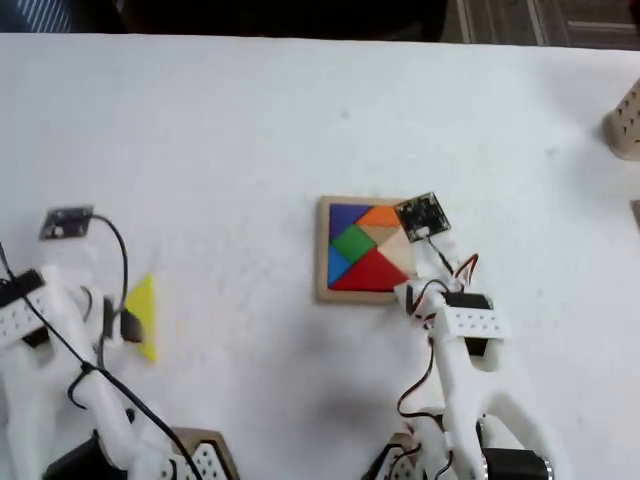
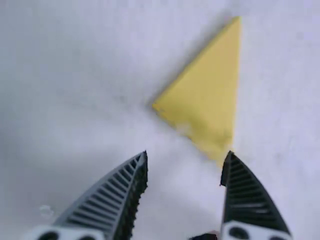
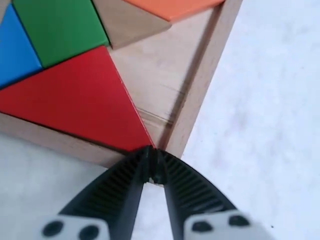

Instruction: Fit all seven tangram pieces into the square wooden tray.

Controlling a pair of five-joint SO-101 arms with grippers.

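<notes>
The square wooden tray (image 1: 322,250) lies mid-table with blue, purple, green, orange, pale wood and red pieces in it. A bare triangular gap (image 3: 165,75) sits along the tray's right side beside the red triangle (image 3: 80,100). My right gripper (image 3: 154,167) is shut, its tips at the tray's near right corner with nothing held. A yellow triangle (image 1: 143,315) lies flat on the table at the left. My left gripper (image 2: 184,167) is open just short of the yellow triangle (image 2: 205,102), one fingertip (image 2: 231,167) close to its near corner.
The table is white. A pale pegged wooden object (image 1: 625,120) stands at the far right edge. Both arm bases and their cables occupy the near edge, with a wooden block (image 1: 205,450) under the left one.
</notes>
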